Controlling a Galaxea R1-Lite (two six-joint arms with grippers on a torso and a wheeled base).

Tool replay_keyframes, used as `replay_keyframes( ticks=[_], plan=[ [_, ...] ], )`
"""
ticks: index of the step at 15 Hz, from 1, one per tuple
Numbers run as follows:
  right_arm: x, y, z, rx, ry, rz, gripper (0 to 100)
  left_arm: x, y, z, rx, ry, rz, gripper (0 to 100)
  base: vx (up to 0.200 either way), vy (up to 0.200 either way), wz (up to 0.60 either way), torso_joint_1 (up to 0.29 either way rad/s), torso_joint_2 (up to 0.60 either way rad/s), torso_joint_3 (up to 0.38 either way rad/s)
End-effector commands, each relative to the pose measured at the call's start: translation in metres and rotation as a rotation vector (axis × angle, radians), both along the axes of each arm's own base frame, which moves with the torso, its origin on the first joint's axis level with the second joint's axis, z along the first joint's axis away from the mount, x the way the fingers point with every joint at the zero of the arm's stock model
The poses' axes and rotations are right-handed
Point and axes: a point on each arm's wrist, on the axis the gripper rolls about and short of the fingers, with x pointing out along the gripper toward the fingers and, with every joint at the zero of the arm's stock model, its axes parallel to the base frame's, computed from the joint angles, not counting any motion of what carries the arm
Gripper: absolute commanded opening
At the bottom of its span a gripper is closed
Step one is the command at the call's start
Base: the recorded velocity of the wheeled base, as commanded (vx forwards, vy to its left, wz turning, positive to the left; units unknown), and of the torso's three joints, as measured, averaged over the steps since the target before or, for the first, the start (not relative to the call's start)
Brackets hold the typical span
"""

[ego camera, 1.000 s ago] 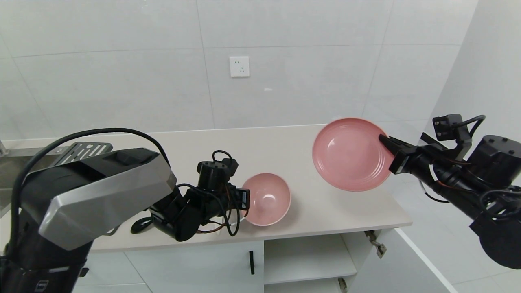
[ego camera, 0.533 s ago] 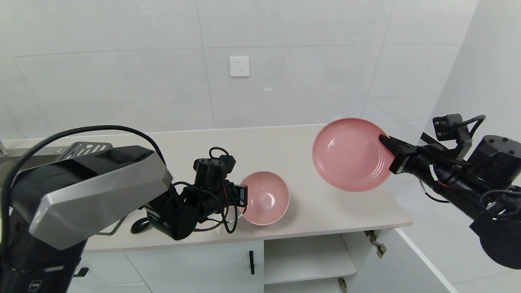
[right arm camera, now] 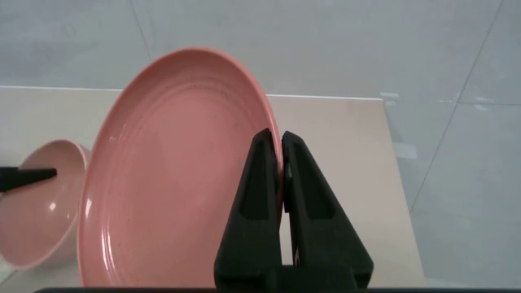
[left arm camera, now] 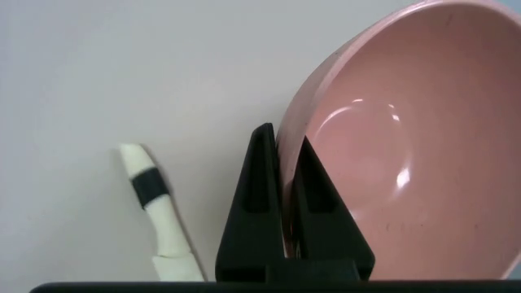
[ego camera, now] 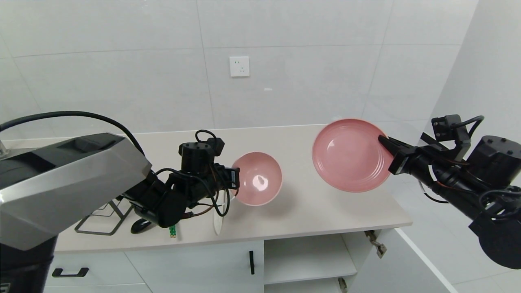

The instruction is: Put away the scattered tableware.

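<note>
Left gripper: two black wedge-shaped fingers closed on the bowl's rim, one outside the wall, one inside
Glossy pink round bowl: tilted steeply, hollow side showing, light glinting on its inner wall
White slender utensil handle with a black band: lying flat on the counter, beside the bowl's outer side, apart from it
Pale smooth countertop: bare surface behind bowl and utensil

Head camera high, looking down over counter; wrist cameras close in (all three share bowl).
</note>
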Motion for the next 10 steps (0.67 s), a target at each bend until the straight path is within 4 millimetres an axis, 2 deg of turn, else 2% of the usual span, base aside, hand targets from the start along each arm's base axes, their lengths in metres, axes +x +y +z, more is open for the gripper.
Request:
replay_keyframes(
  ticks=[1, 5, 10],
  plan=[
    [0.0, 0.0, -0.001, -0.001, 0.003, 0.001, 0, 0.003, 0.009, 0.017, -0.021, -0.044, 0.022, 0, 0.0, 0.0, 0.0, 0.0, 0.0, 0.0],
    [0.001, 0.001, -0.003, -0.001, 0.009, 0.003, 0, 0.002, 0.019, 0.04, -0.047, -0.108, 0.04, 0, 0.0, 0.0, 0.0, 0.0, 0.0, 0.0],
    [0.001, 0.0, -0.003, -0.003, 0.01, 0.001, 0, -0.014, 0.043, 0.059, -0.05, -0.127, 0.085, 0, 0.0, 0.0, 0.0, 0.0, 0.0, 0.0]
  ],
)
